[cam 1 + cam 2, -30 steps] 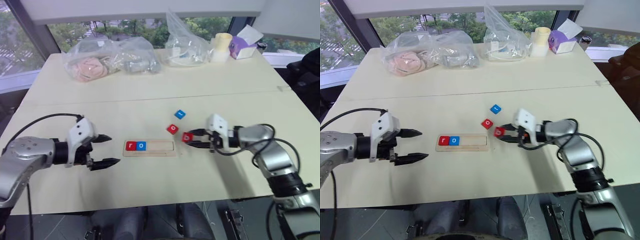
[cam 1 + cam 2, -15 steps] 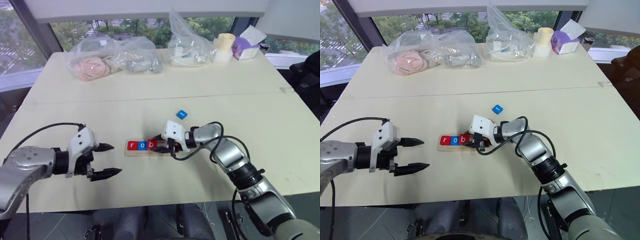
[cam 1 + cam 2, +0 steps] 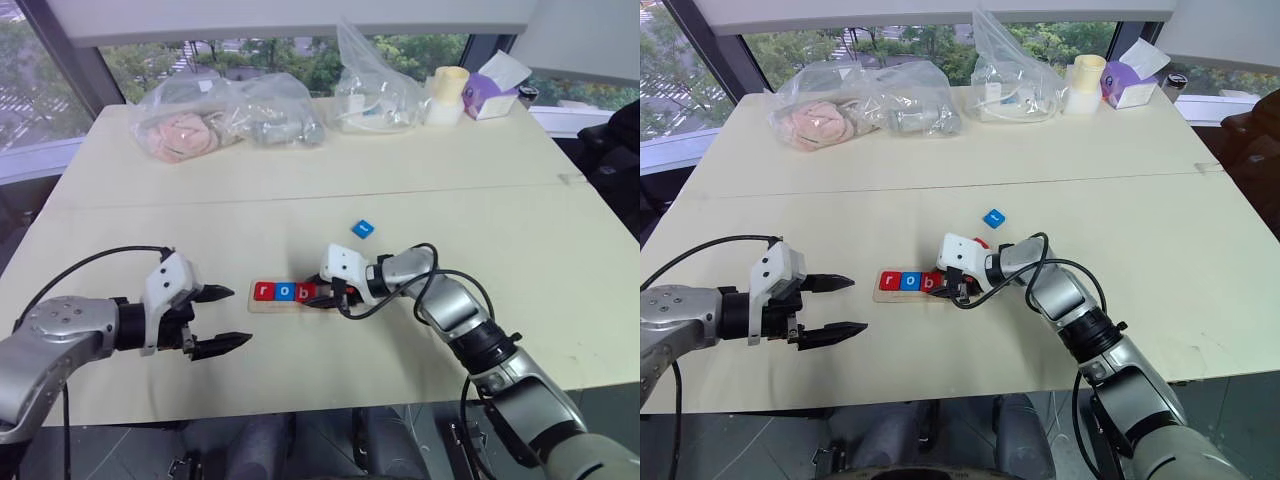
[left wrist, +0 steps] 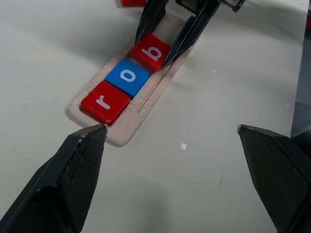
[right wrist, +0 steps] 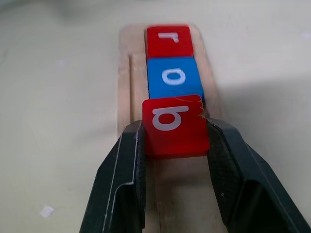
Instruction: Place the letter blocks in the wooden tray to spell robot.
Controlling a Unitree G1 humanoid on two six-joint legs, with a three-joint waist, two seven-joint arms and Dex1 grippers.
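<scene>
Listing for you: wooden tray [image 4: 127, 127] holds r, o; right tool [image 5: 176, 145] pinches red b block [image 5: 174, 125] beside them; blue block [image 3: 362, 229] loose on worktop [image 3: 300, 180]; left tool [image 3: 225, 316] gapes empty.

My arms are silver-grey with black joints, looped black cables, white wrist housings and black, textured, tapering fingers [image 4: 73, 179].

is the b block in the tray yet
In: the red b block sits in the wooden tray beside the blue o, the right pincer flanking it.

Red "b" block [image 5: 175, 126]: sat between the right end effector [image 5: 176, 145] fingers, both touching its sides.
Tray [image 5: 127, 73]: blue "o" [image 5: 174, 77], red "r" [image 5: 168, 41] just beyond.
</scene>
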